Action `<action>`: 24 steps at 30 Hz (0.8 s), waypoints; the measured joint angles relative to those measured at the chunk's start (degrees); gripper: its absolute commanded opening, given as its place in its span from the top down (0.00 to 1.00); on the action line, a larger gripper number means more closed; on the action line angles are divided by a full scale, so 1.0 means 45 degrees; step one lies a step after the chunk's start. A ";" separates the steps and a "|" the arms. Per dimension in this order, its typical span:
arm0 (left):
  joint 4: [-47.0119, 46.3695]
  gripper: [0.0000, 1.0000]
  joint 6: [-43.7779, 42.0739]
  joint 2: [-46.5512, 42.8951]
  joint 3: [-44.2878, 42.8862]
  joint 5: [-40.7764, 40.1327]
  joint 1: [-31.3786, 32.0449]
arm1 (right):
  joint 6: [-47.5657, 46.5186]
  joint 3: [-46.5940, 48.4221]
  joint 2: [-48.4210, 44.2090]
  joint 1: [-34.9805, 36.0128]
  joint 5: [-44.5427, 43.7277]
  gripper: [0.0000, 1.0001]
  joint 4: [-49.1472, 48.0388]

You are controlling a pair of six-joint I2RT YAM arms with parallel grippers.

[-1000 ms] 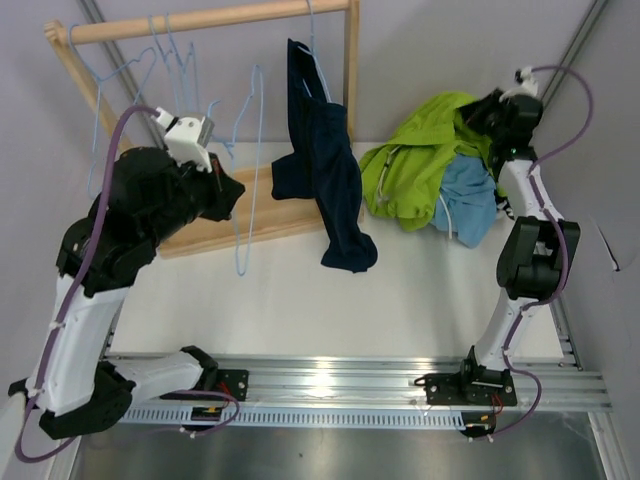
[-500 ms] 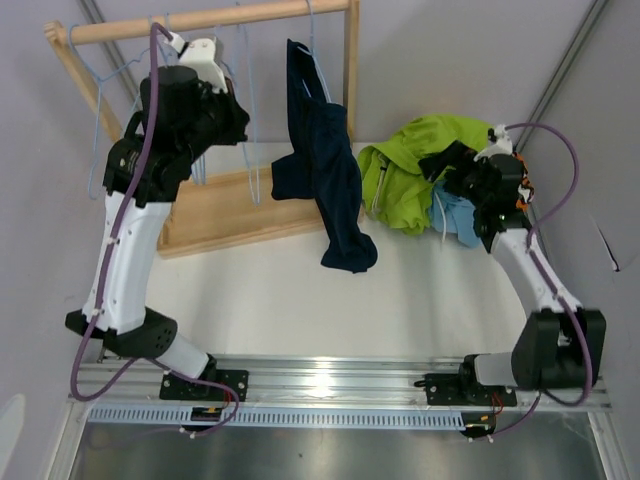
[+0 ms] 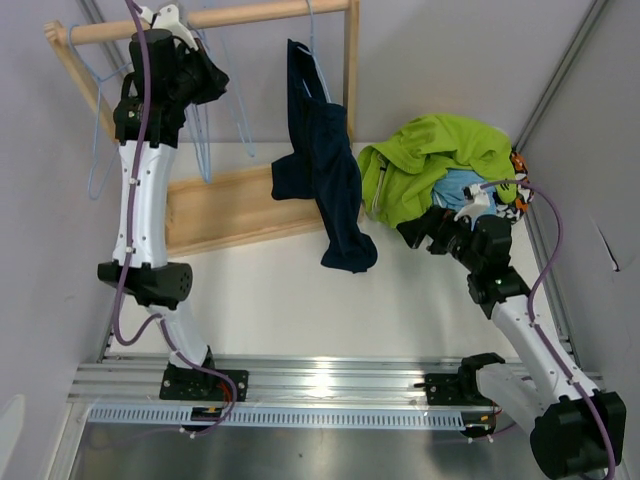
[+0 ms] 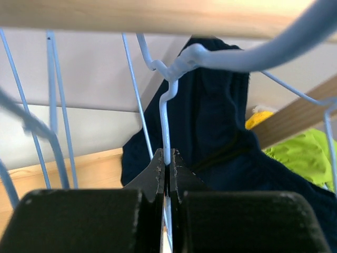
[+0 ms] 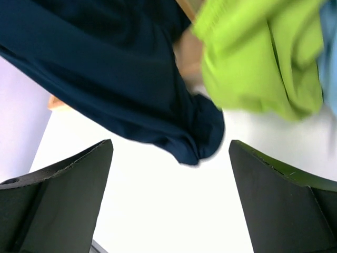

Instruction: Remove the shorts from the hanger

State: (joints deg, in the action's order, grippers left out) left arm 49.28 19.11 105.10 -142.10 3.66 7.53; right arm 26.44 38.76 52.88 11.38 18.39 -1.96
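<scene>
Dark navy shorts hang from a light blue wire hanger on the wooden rail; their hem trails onto the table. Lime green shorts lie heaped at the right over light blue shorts, with a patterned pair at the edge. My left gripper is up at the rail, shut on the neck of an empty blue hanger. My right gripper stands open and empty over the table. It faces the navy hem without touching it.
Several empty blue wire hangers dangle from the rail's left half. The rack's wooden base and upright post stand behind the navy shorts. A wall rail runs close on the right.
My left arm has moved across to the rail with the empty hanger. My right arm has drawn back from the pile of shorts and its gripper has opened.
</scene>
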 measured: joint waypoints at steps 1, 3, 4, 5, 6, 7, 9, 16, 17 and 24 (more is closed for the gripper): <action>-0.0160 1.00 0.0117 0.0194 0.0000 0.0185 -0.0151 | 0.0005 -0.0277 -0.0068 0.0010 0.0024 0.01 0.0039; -0.0345 1.00 0.0350 0.0573 -0.0010 0.0549 -0.0398 | 0.0000 -0.0617 -0.0170 0.0010 0.0029 0.00 0.0194; -0.0359 1.00 0.0442 0.0724 -0.0010 0.0685 -0.0481 | -0.0005 -0.0714 -0.0209 0.0015 0.0029 0.01 0.0248; -0.0408 0.99 0.0442 0.0835 -0.0005 0.0811 -0.0539 | -0.0029 -0.0733 -0.0233 0.0019 0.0029 0.01 0.0340; -0.0549 0.98 0.0529 0.0865 -0.0005 0.0923 -0.0549 | -0.0049 -0.0733 -0.0253 0.0024 0.0029 0.01 0.0335; -0.0534 0.96 0.0568 0.0865 -0.0005 0.1059 -0.0549 | -0.0083 -0.0733 -0.0287 0.0034 0.0029 0.01 0.0325; -0.0627 0.93 0.0651 0.0806 0.0131 0.1292 -0.0544 | -0.0136 -0.0733 -0.0403 0.0034 0.0029 0.00 0.0330; -0.0335 0.35 0.0340 -0.0593 0.1802 0.1423 -0.0175 | -0.0146 -0.0733 -0.0826 0.0044 0.0083 0.01 0.0384; -0.0199 0.31 0.0272 -0.0840 0.1880 0.1409 -0.0053 | -0.0146 -0.0733 -0.0889 0.0058 0.0087 0.01 0.0403; 0.0335 0.14 -0.0029 -0.3939 0.2686 0.1219 0.0534 | -0.0185 -0.0724 -0.1943 0.0141 0.0092 0.01 0.1336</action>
State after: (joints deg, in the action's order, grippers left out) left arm 50.78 18.98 87.37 -130.02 9.15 9.93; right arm 25.61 35.51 44.14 12.01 18.81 4.05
